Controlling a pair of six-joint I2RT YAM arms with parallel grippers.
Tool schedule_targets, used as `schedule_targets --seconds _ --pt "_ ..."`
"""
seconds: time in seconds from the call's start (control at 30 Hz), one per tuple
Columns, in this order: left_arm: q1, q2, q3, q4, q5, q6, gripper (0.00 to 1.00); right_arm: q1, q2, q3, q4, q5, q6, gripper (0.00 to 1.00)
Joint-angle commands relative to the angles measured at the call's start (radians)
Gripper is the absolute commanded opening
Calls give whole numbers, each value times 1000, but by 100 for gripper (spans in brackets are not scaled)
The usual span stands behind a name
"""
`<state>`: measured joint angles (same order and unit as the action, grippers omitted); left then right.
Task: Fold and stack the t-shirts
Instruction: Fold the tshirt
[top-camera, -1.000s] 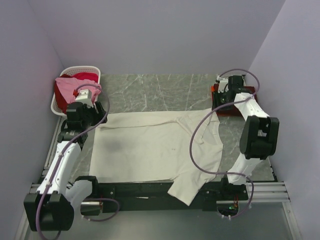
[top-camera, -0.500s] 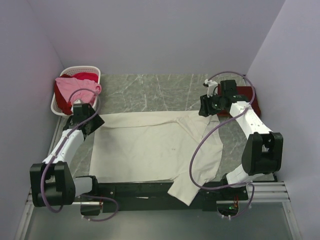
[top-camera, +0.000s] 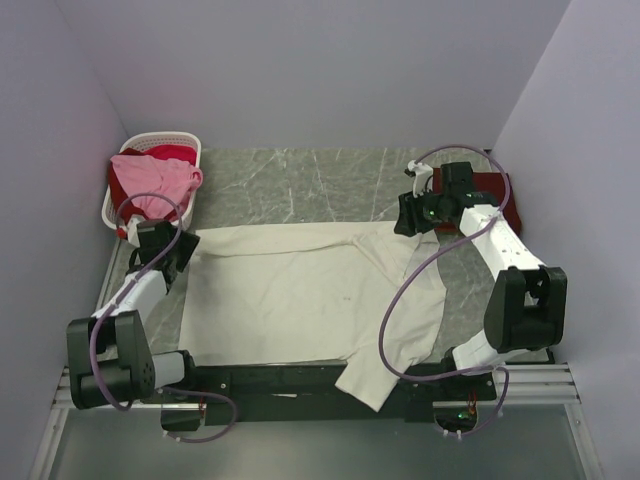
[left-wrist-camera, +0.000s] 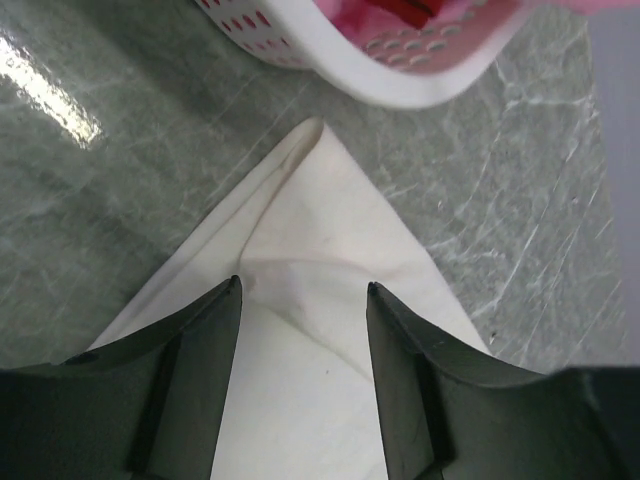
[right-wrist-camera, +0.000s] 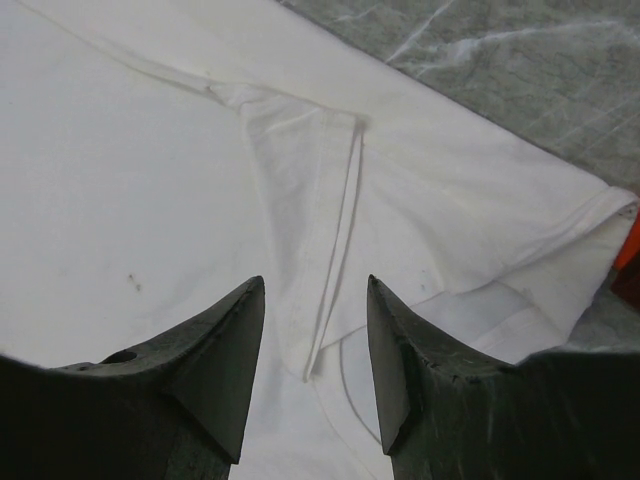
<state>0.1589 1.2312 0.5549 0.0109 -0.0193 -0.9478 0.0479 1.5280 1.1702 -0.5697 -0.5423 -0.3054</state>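
A large cream-white t-shirt lies spread flat on the marble table. My left gripper is open, its fingers straddling the shirt's far left corner. My right gripper is open above the shirt's far right part, over a folded seam and hem. A pink t-shirt with a red one under it fills the white basket. A dark red t-shirt lies at the far right, partly hidden by the right arm.
The white slatted basket rim stands just beyond the left gripper. One sleeve of the cream shirt hangs over the near edge. Grey walls close in on the left, back and right. Bare marble shows behind the shirt.
My left gripper has come down from beside the basket to the shirt's far left corner. My right gripper has moved left from the dark red shirt to the cream shirt's far right part.
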Motion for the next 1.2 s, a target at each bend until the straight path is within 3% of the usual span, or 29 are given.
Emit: schedule_targets --seconds 0.0,0.7,1.03,1.17 --pt "28 46 -1 116 44 -39 58 -2 -52 -1 13 -24 -11 52" --pt "44 201 -33 178 124 -114 56 -2 -35 3 16 -11 -1 53" --pt "44 237 -10 196 134 -128 46 0 -32 3 16 -11 -3 53" --pt "45 208 -10 190 134 -123 47 -2 -34 3 17 -11 -3 53"
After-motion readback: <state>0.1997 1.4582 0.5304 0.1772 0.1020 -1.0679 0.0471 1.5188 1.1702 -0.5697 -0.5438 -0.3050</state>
